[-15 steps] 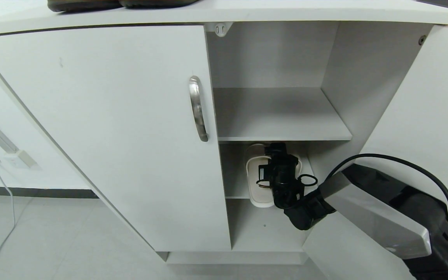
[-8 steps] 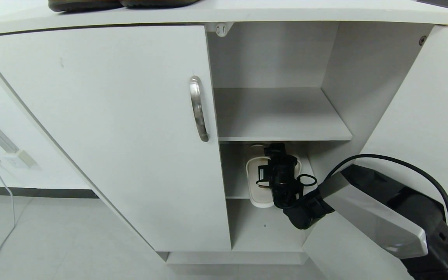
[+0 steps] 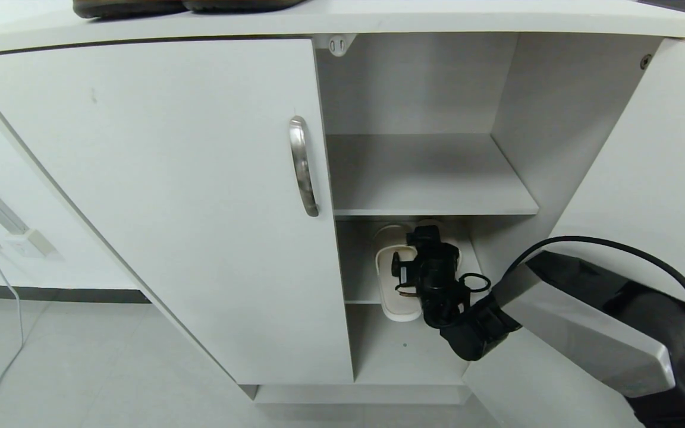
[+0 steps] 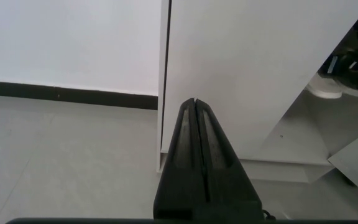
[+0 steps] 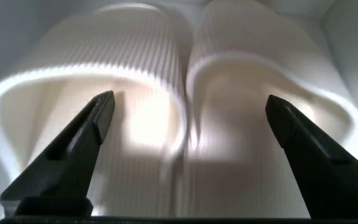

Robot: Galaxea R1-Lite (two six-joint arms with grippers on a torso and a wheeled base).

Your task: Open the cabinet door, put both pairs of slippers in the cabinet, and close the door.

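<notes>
My right gripper (image 3: 420, 267) sits inside the cabinet (image 3: 437, 21), over its lower shelf (image 3: 359, 267). Its fingers (image 5: 73, 155) are spread wide apart with nothing held. The white slippers (image 5: 142, 62) lie side by side on that shelf, right in front of the fingertips. The cabinet's right door (image 3: 646, 178) stands open. Its left door (image 3: 140, 178), with the metal handle (image 3: 302, 166), is closed. The dark slippers (image 3: 128, 7) rest on the cabinet's top. My left gripper (image 4: 196, 112), fingers pressed together, hangs low outside the cabinet's left door.
</notes>
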